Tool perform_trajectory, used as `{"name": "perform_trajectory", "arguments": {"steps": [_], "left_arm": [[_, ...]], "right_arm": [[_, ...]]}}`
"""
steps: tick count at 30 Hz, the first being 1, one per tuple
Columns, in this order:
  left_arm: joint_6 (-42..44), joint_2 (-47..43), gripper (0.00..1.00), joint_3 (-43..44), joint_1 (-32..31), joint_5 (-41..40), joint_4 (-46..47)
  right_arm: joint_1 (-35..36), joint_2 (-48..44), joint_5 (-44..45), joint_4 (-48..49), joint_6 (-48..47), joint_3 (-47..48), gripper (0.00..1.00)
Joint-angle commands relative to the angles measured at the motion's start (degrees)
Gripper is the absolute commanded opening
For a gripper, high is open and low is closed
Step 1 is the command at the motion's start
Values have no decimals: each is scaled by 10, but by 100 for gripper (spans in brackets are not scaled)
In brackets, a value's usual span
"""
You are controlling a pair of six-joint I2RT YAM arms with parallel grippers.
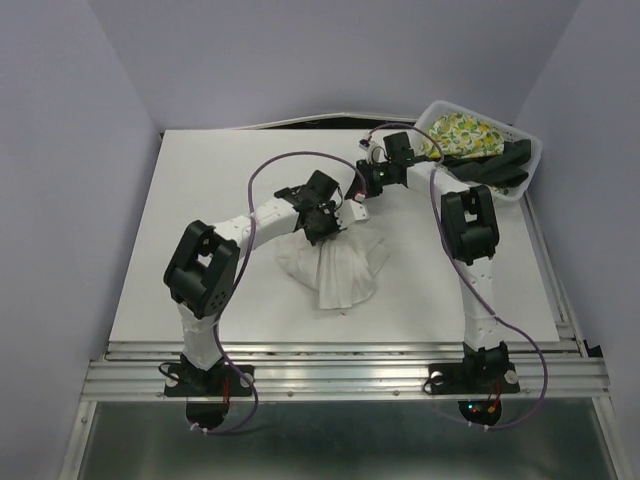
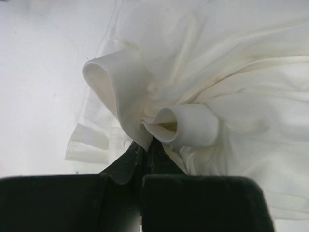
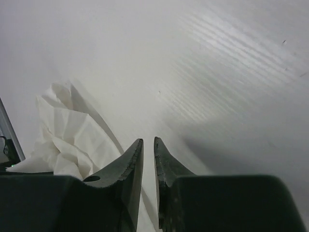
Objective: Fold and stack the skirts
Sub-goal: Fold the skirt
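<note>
The plain white skirt lies crumpled in the middle of the table. My left gripper is shut on a bunched fold at its upper edge; in the left wrist view the cloth curls around the closed fingertips of this gripper. My right gripper hovers just beyond the skirt's far right edge, its jaws almost together with only a thin slit, holding nothing. The white skirt shows to its left. The lemon-print skirt and the black skirt lie in the basket.
The white mesh basket stands at the table's far right corner. The white table top is bordered by grey walls at the left, back and right. A metal rail runs along the near edge.
</note>
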Motion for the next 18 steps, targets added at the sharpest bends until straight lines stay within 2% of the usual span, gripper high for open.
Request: {"name": "perform_trajectory", "arguments": {"steps": [1, 4, 11, 13, 15, 16, 17, 18], "left_arm": [[29, 36, 0, 104, -3, 22, -110], [47, 96, 0, 170, -2, 29, -165], [63, 197, 11, 267, 18, 37, -208], [71, 214, 21, 309, 22, 35, -229], [69, 214, 39, 333, 25, 32, -236], [66, 210, 41, 354, 27, 29, -237], [61, 196, 59, 364, 30, 28, -235], [53, 187, 67, 381, 34, 22, -228]], "right_arm": [[15, 36, -49, -34, 7, -8, 20], [15, 25, -37, -32, 1, -16, 20], [-31, -34, -5, -19, 32, -34, 21], [-44, -61, 13, -20, 28, -54, 24], [-51, -81, 20, -20, 22, -71, 25], [-51, -101, 25, -20, 19, -79, 25], [-56, -112, 35, -21, 16, -92, 26], [-56, -122, 38, -22, 10, -98, 27]]}}
